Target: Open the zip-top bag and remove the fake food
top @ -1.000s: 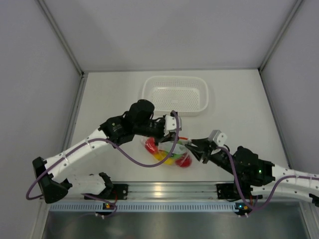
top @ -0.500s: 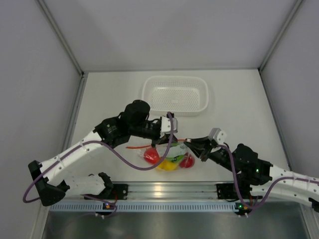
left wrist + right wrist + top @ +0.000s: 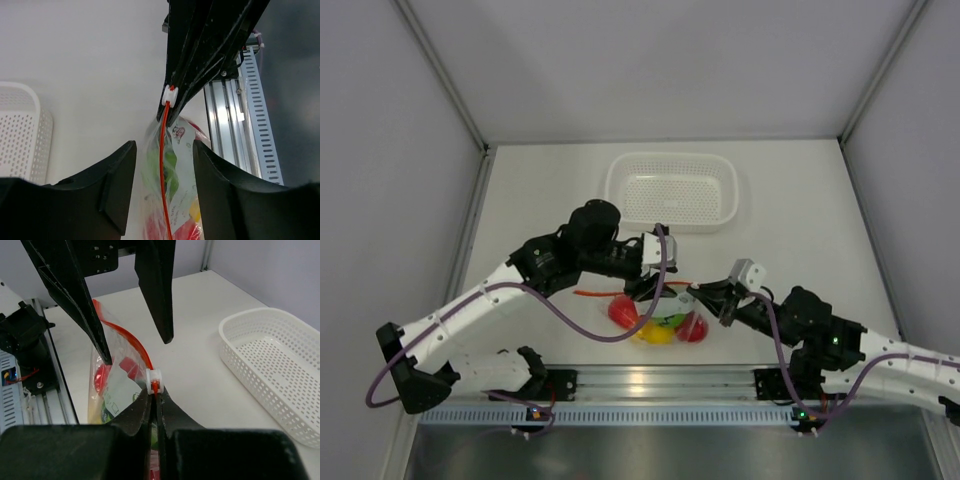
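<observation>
— What is shown at the largest scale?

— A white table [image 3: 800, 200] is seen, walled in on three sides. A white perforated basket [image 3: 672, 190] is set at its far middle.

— And where is the zip-top bag found?

— The zip-top bag [image 3: 668, 308] is held up at the near middle of the table. It is placed on the near side of the basket, just far of the metal rail [image 3: 650, 380]. Whether its bottom is rested on the table cannot be told.

— How are the grippers set?

— The left gripper [image 3: 164, 150] is spread wide and the bag's top edge is straddled by its fingers. Nothing is clamped by it. The right gripper [image 3: 153, 392] is pressed fully together on the zip strip [image 3: 163, 175] at the bag's right end, with no gap left between its fingers.

— What is seen inside the bag?

— The fake food [image 3: 623, 312] is gathered low in the bag. Red round pieces are seen at left and right, a yellow one at the near side, and green between them.

— And the smallest thing?

— A small white slider [image 3: 154, 376] is seated on the orange-red strip, right at the right gripper's fingertips.
</observation>
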